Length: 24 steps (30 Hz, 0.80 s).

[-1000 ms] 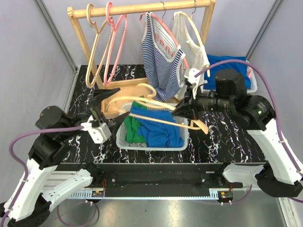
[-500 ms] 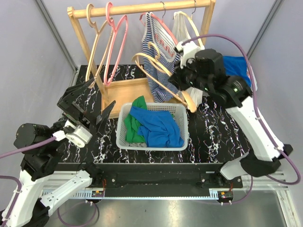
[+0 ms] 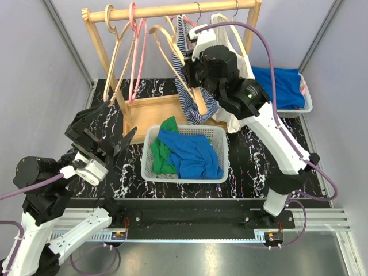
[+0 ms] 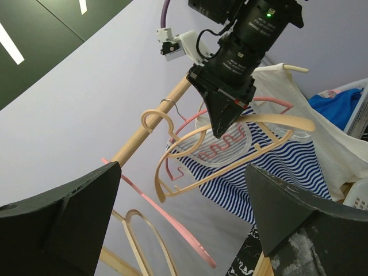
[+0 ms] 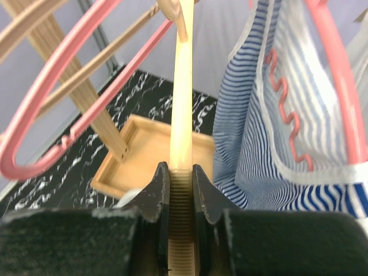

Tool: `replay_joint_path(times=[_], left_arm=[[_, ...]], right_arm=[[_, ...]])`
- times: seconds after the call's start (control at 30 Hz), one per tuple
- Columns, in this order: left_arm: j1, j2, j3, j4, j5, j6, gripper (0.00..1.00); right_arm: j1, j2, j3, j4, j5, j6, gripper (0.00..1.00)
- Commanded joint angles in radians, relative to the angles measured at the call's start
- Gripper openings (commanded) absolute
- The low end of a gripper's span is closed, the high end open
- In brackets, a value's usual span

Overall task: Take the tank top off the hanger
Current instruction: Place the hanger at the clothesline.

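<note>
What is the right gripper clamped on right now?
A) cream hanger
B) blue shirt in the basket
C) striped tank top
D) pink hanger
A: in the right wrist view the right gripper has its jaws shut on the cream hanger, with the striped tank top hanging beside it.

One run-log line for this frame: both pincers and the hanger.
left pincer open, empty | right pincer shut on cream hanger, raised by rack rail | blue garment in basket

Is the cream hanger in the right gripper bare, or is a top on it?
Bare: the cream hanger clamped in the right gripper carries no cloth along its visible outline.
</note>
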Motion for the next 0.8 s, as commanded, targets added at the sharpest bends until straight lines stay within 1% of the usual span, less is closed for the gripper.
replay_joint_path(times=[0.0,0.13,0.3,0.47,0.77], left_arm=[[0.001,-0.024,-0.012,0.003,0.005,0.014,0.97],[0.001,-0.039,-0.021,-0.004,0.016,0.017,0.97],[0.001,-0.056,-0.029,-0.03,0.033,0.034,0.97],[0.001,-0.067,-0.032,-0.04,0.041,0.04,0.97],[0.001,-0.088,-0.044,-0.061,0.045,0.06,0.97]], right_arm=[[0.0,0.055,0.144,0.077,0.104,-0.009,0.0],[0.001,0.134,0.277,0.049,0.124,-0.019,0.0],[0.0,0.211,0.37,0.049,0.13,-0.021,0.0],[0.0,0.259,0.41,0.064,0.112,-0.013,0.0],[0.0,0.288,0.408,0.127,0.098,0.004,0.0]])
